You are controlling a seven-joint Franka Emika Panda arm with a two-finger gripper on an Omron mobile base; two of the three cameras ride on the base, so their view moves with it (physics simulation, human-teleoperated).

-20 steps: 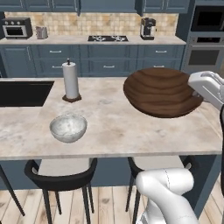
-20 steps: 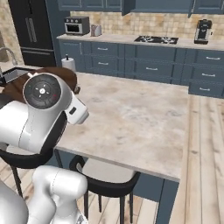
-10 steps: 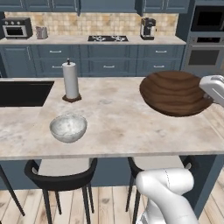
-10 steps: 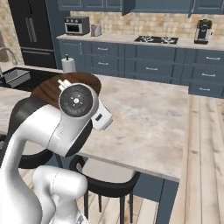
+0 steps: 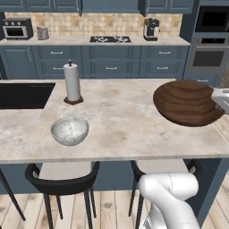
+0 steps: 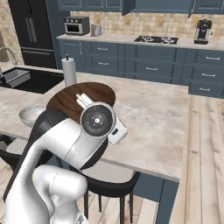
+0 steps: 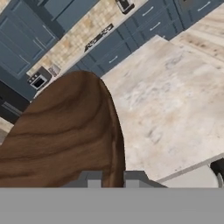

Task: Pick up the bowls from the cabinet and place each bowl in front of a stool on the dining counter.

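Note:
My gripper point(image 7: 113, 178) is shut on the rim of the dark brown wooden bowl point(image 5: 185, 103), holding it tilted over the right end of the dining counter point(image 5: 120, 120). In the right base view the wooden bowl point(image 6: 70, 98) is partly hidden behind my arm. The grey-white marbled bowl point(image 5: 69, 130) rests on the counter near its front edge, above a black stool point(image 5: 62, 178). A second stool point(image 5: 161, 166) stands under the counter, below the held bowl. Blue cabinets are in view.
A paper towel roll point(image 5: 72, 82) stands on the counter behind the grey bowl. The black inset sink point(image 5: 22, 95) is at the left end. Wooden floor point(image 6: 203, 144) lies past the counter's right edge. The back wall has drawers, a hob point(image 5: 109, 39) and a coffee machine point(image 5: 151, 29).
The arm has swung the wooden bowl to the right, from the counter's middle-right toward its right end. The grey bowl has stayed in place.

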